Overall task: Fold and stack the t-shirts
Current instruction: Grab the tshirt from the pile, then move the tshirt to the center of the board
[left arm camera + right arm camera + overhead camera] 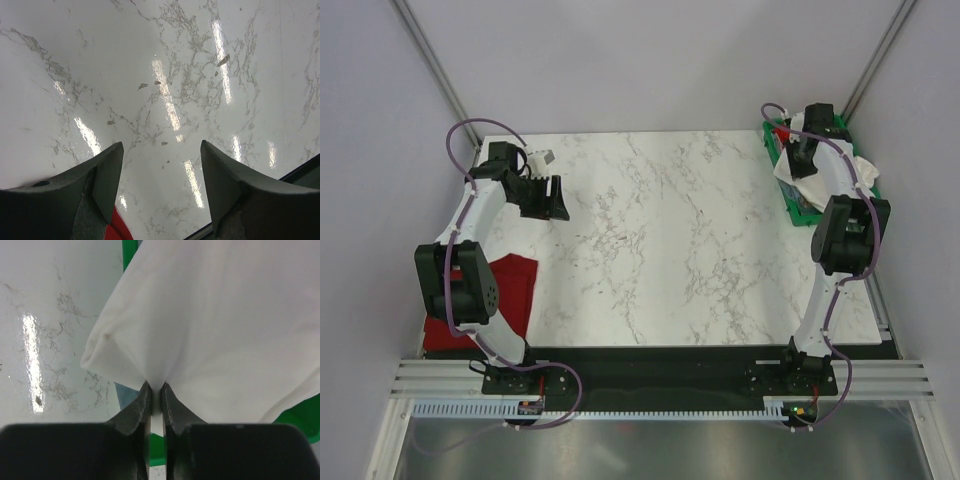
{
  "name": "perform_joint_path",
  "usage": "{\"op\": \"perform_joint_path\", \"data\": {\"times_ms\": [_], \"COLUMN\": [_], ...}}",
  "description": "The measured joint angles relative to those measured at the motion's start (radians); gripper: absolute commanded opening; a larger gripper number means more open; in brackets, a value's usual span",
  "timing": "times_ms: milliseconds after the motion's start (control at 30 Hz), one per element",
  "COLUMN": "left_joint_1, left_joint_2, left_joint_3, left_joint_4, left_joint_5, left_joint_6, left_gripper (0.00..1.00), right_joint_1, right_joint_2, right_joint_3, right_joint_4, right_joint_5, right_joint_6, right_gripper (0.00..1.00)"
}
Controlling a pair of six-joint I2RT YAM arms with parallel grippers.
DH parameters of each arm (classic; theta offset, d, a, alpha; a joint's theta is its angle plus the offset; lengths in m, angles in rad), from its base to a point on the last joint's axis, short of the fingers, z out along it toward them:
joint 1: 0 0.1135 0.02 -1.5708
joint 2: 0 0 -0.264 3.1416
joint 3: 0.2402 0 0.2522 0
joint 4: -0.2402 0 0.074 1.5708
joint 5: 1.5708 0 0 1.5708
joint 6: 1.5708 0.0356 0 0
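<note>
A white t-shirt (215, 325) hangs from my right gripper (155, 387), whose jaws are shut on a pinch of the cloth. In the top view the right gripper (803, 160) is over the green tray (779, 152) at the far right, with the white t-shirt (792, 170) bunched below it. A red t-shirt (512, 285) lies at the table's left edge under my left arm; a corner of it shows in the left wrist view (117, 227). My left gripper (545, 198) is open and empty above bare marble at the far left (161, 150).
The green tray holds more cloth, with a blue patch (125, 392) showing beneath the white t-shirt. The marble tabletop (680, 240) fills the middle. The table's near edge (305, 167) shows dark at the lower right of the left wrist view.
</note>
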Motion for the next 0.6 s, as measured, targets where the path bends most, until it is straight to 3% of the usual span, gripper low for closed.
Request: {"op": "perform_joint_path", "data": {"times_ms": [67, 333, 600], "left_joint_1": [0.000, 0.000, 0.000], "left_joint_2": [0.000, 0.011, 0.015], "left_joint_3": [0.000, 0.011, 0.090], "left_joint_4": [0.000, -0.003, -0.007], "left_joint_5": [0.000, 0.002, -0.016], "left_joint_6": [0.000, 0.000, 0.000], "left_gripper": [0.71, 0.70, 0.66], "right_joint_1": [-0.001, -0.002, 0.098], "right_joint_2": [-0.002, -0.109, -0.433], "right_joint_3": [0.002, 0.001, -0.022], "right_joint_4": [0.003, 0.004, 0.031], "right_joint_5": [0.006, 0.029, 0.055], "right_joint_6": [-0.005, -0.030, -0.236], "right_gripper": [0.00, 0.00, 0.00]}}
